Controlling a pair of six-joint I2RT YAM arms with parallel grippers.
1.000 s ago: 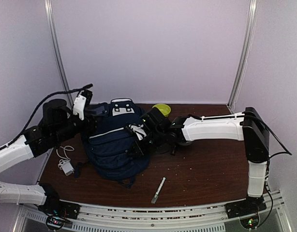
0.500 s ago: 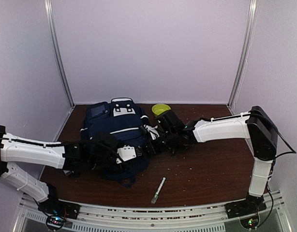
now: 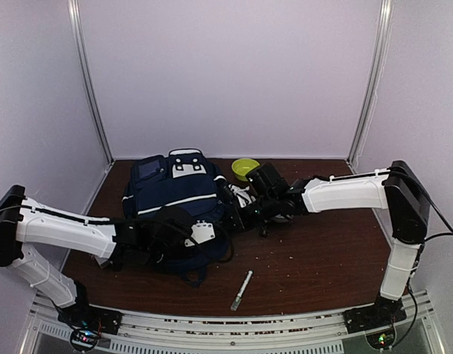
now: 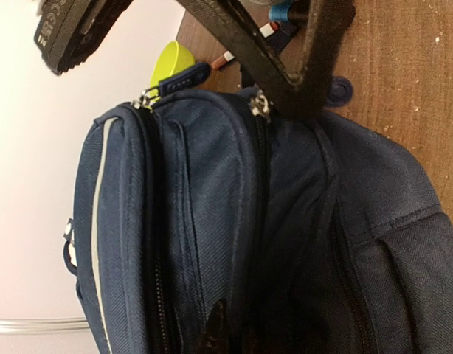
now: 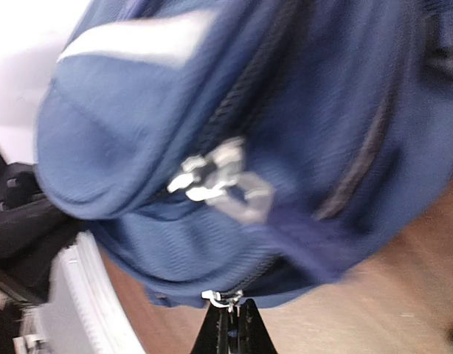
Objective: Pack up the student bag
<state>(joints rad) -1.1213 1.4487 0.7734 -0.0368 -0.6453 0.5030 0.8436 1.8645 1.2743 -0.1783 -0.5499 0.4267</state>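
1. A pen [image 3: 242, 290] lies loose on the desk [image 3: 322, 258], near the front edge.
2. The left gripper [image 4: 214, 330] sits at the near end of the student bag [image 3: 175, 214]. Its jaws are pressed together against the navy fabric; whether they pinch any cloth cannot be determined.
3. The student bag lies flat on the left-centre of the desk, white patch panel toward the far wall.
4. The right gripper [image 5: 230, 330] is at the bag's right side, jaws pinching a silver zipper pull [image 5: 223, 298].
5. A yellow-green bowl [image 3: 246, 167] stands just beyond the bag's far right corner.
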